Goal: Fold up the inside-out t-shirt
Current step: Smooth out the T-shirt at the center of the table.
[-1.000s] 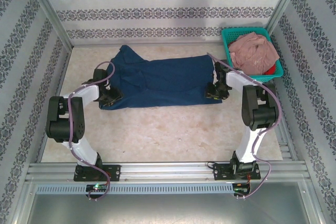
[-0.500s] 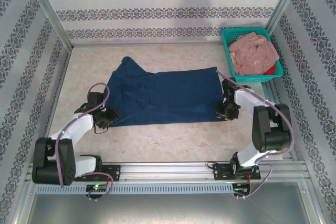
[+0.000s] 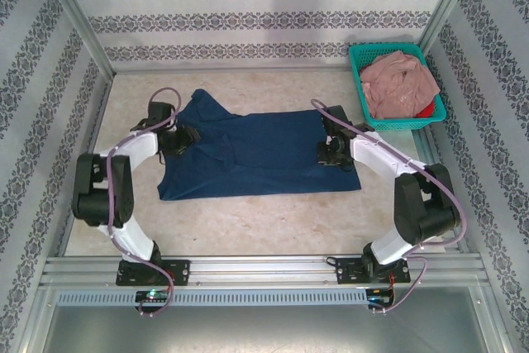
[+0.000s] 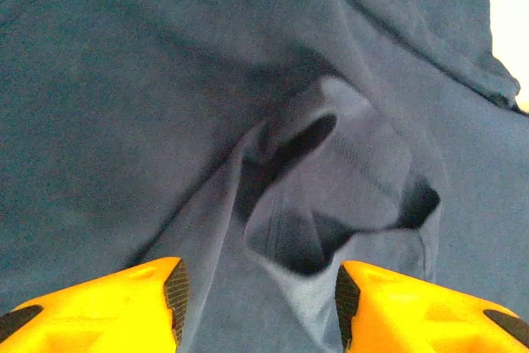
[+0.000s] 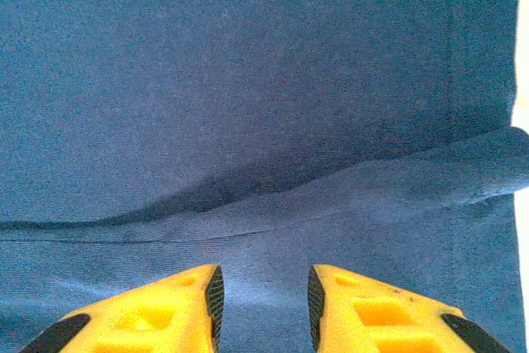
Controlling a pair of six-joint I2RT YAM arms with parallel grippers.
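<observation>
From above, the navy t-shirt (image 3: 256, 155) lies spread flat in mid-frame on the table (image 3: 248, 221). My left gripper (image 3: 176, 140) sits on its upper-left part and my right gripper (image 3: 331, 153) near its right edge.

In my left wrist view, my fingers (image 4: 124, 303) stand spread at the bottom edge, over a rumpled fold.

In my right wrist view, they are narrowly parted, with nothing pinched, below a long cloth ridge.

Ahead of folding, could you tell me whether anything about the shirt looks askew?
The t-shirt is not lying flat. By the left gripper the cloth bunches into a hollow pucker, and a ridge crosses it ahead of the right gripper.
</observation>
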